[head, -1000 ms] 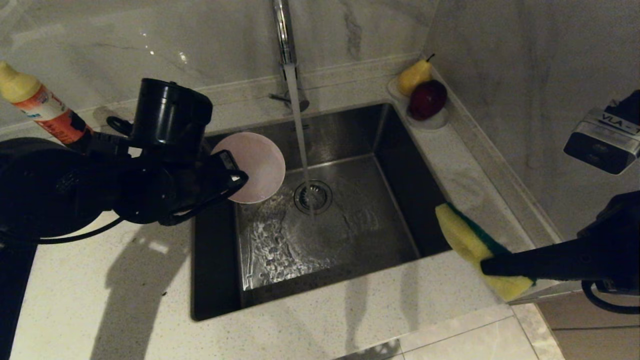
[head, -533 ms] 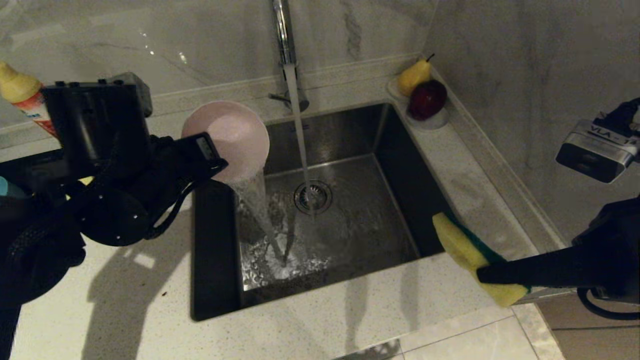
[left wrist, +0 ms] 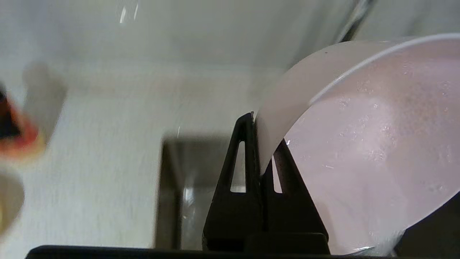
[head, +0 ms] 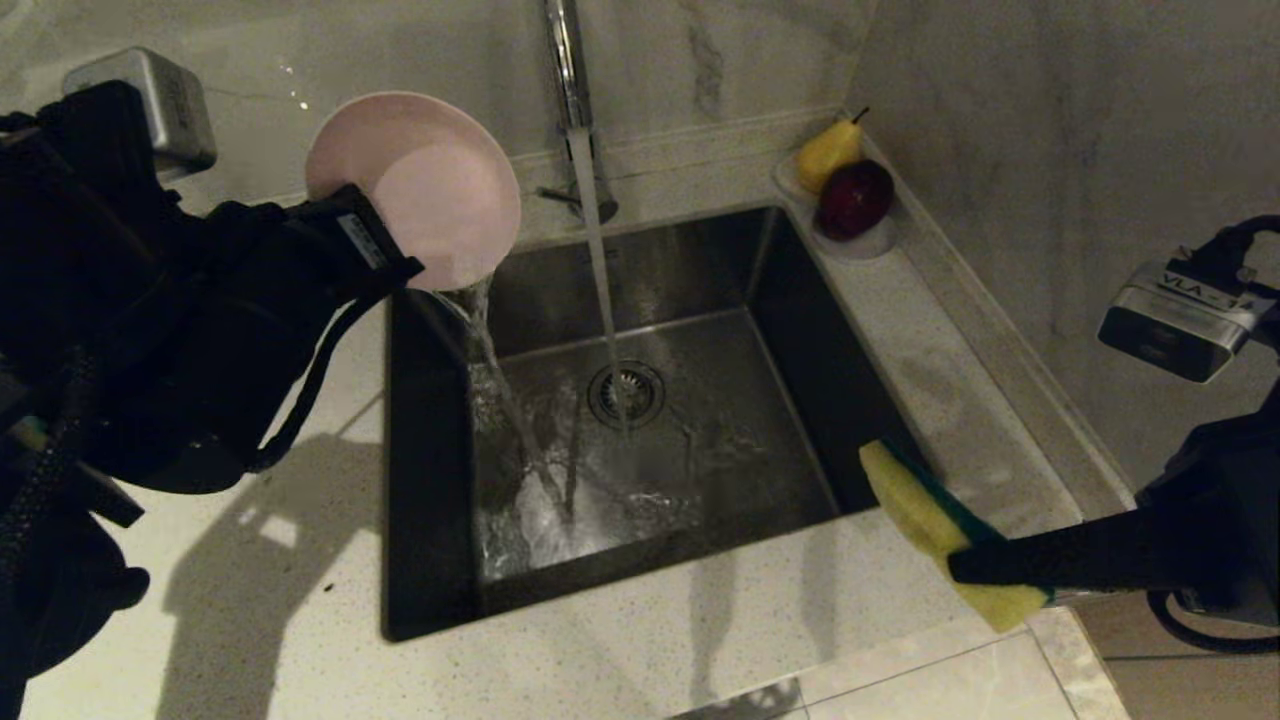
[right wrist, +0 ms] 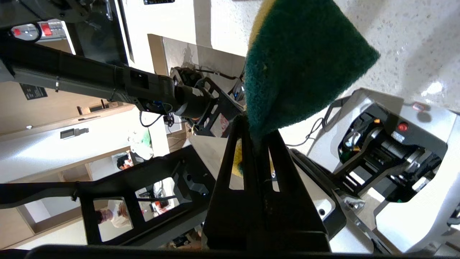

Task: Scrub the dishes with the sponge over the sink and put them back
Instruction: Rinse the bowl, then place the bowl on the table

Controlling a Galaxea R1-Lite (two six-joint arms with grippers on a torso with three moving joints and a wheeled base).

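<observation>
My left gripper is shut on the rim of a pale pink bowl, held tilted above the back-left corner of the sink. Water spills from the bowl's low edge into the basin. In the left wrist view both jaws pinch the wall of the bowl. The tap runs a thin stream onto the drain strainer. My right gripper is shut on the sponge, yellow foam with a green face, held over the sink's front-right corner.
A yellow pear and a dark red apple sit on a small dish at the sink's back-right corner. A marble wall rises close behind and to the right. Pale speckled counter surrounds the basin.
My left arm has lifted the pink bowl up and back to the left and rolled it, so it now pours water into the sink. The right gripper and sponge have barely moved.
</observation>
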